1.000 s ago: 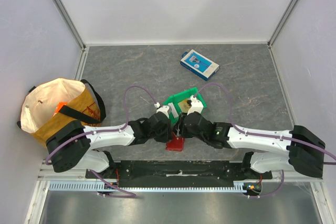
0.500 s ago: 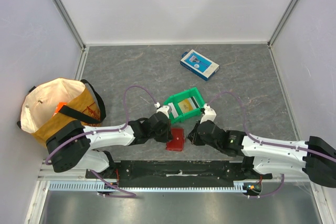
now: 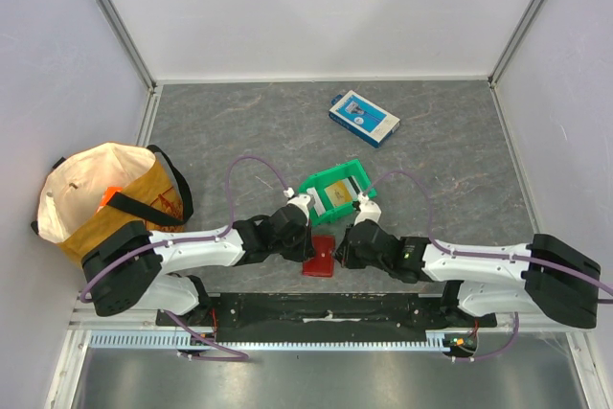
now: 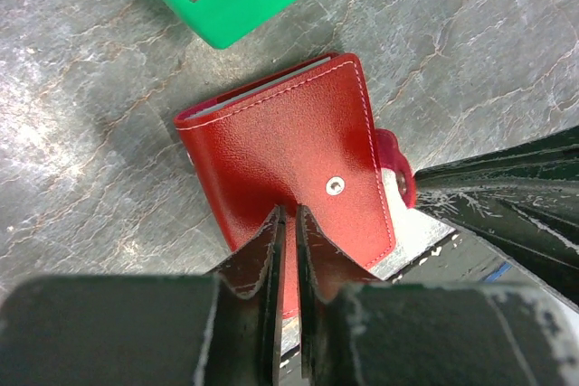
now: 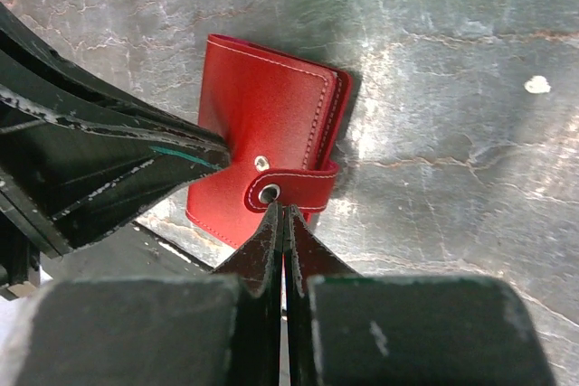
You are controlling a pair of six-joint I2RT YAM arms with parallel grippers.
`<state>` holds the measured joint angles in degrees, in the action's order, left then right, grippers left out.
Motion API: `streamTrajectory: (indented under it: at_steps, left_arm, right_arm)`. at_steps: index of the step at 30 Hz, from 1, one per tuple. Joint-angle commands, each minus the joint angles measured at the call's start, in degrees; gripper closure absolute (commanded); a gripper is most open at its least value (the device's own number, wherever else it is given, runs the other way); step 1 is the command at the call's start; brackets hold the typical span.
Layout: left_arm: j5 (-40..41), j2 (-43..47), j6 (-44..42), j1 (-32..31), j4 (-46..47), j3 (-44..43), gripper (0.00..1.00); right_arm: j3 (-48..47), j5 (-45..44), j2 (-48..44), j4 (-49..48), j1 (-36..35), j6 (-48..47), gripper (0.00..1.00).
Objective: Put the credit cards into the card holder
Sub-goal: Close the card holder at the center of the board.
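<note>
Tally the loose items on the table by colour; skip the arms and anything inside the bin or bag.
Red card holder: 1
Green bin: 1
Blue-and-white box: 1
Cream-and-yellow bag: 1
Total: 4

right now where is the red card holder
In the top view the card holder lies closed between the left gripper and the right gripper, just on the near side of the green bin.
</note>
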<state>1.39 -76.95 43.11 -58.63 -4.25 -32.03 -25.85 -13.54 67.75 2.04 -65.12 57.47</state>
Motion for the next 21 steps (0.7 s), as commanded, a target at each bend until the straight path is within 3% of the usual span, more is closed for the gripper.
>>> streamTrajectory:
  at_steps: [1,21]
  left_arm:
    - [-1.12,0.83,-3.30,-0.43,-0.85,-0.75,0.86]
    - [-0.07,-0.75,-0.84,-0.43,-1.11,-0.84,0.86]
  right_arm:
    - [-3.16,1.06,2.12,-3.80,0.08,-0.34,1.00]
    - [-2.72,-1.84,-0.07,-2.13,2.02,-1.49,0.99]
